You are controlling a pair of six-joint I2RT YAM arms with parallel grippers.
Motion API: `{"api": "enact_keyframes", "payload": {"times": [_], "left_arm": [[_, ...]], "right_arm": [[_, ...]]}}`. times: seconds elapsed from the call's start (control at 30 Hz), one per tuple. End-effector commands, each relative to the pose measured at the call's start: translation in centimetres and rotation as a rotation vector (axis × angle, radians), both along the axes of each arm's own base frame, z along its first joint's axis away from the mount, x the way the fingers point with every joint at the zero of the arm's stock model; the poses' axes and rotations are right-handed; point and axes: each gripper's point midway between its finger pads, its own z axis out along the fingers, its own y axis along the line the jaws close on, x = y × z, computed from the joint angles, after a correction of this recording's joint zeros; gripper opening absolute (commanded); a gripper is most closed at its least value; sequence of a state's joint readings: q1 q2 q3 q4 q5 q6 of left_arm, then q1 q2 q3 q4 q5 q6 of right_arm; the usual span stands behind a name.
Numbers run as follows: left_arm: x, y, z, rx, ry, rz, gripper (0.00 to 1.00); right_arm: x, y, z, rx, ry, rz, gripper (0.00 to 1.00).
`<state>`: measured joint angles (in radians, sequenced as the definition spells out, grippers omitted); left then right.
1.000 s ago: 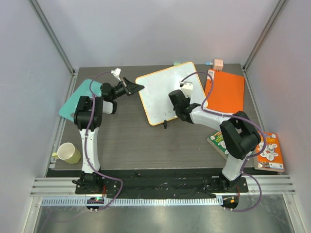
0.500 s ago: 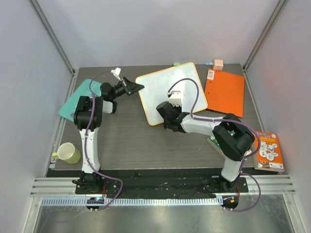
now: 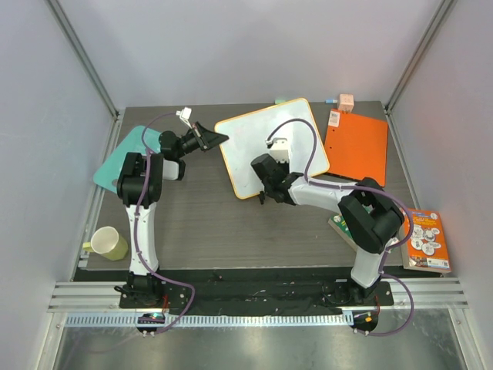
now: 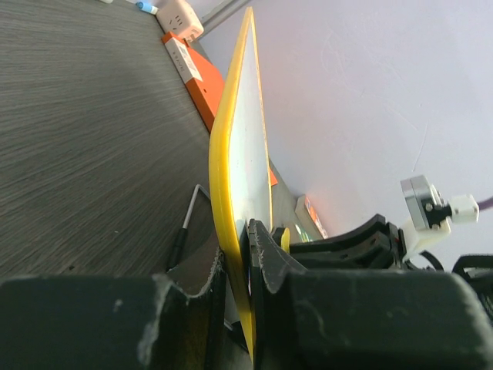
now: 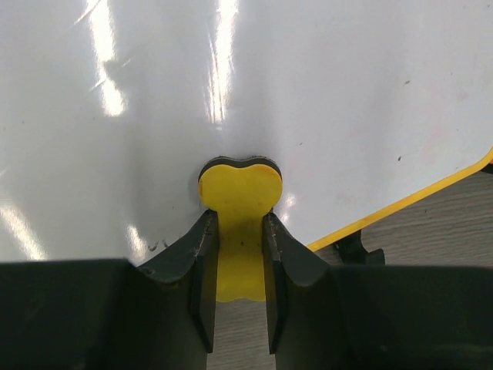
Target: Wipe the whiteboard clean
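One whiteboard (image 3: 258, 139) is held up above the middle back of the dark surface (image 3: 200, 223). It looks almost clean, with only faint specks near its front edge, so little wiping seems left. The left fingers (image 4: 269, 262) pinch its left edge. The right fingers (image 5: 196, 254) pinch one yellow eraser (image 5: 239, 185) against the board.

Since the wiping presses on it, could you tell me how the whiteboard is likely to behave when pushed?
The whiteboard is probably stiff: in the left wrist view its yellow edge runs straight. It looks thin, so likely light and apt to slide, though the left gripper clamps its edge. Its glossy face likely lets the eraser glide.
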<state>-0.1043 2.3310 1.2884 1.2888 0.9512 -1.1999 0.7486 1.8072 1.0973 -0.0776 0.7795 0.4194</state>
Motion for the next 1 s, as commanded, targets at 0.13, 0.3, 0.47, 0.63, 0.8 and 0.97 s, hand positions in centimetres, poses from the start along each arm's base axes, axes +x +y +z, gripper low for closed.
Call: {"api": "enact_keyframes", "payload": {"times": [0.13,0.3,0.47,0.63,0.8,0.97], "left_arm": [[-2.0,-1.0,2.9,0.023,-0.311,-0.077,0.0],[-1.9,-1.0,3.0,0.023,-0.315,-0.077,0.0],[-1.9,-0.9,3.0,0.023,-0.316,-0.077,0.0],[-1.9,-1.0,3.0,0.023,-0.314,-0.078,0.0],[-2.0,-1.0,3.0,0.023,-0.313,-0.08,0.0],[-1.9,-1.0,3.0,0.023,-0.316,-0.08,0.0]], "right_arm": [[4.2,-0.6,2.8,0.099,-0.097,-0.026,0.01],[4.8,0.3,3.7,0.13,-0.12,0.002,0.01],[4.1,1.8,3.5,0.168,-0.126,0.077,0.01],[2.8,2.8,2.0,0.122,-0.126,0.113,0.01],[1.8,4.5,1.0,0.14,-0.112,0.165,0.01],[1.1,6.6,0.5,0.185,-0.096,0.201,0.01]]}}
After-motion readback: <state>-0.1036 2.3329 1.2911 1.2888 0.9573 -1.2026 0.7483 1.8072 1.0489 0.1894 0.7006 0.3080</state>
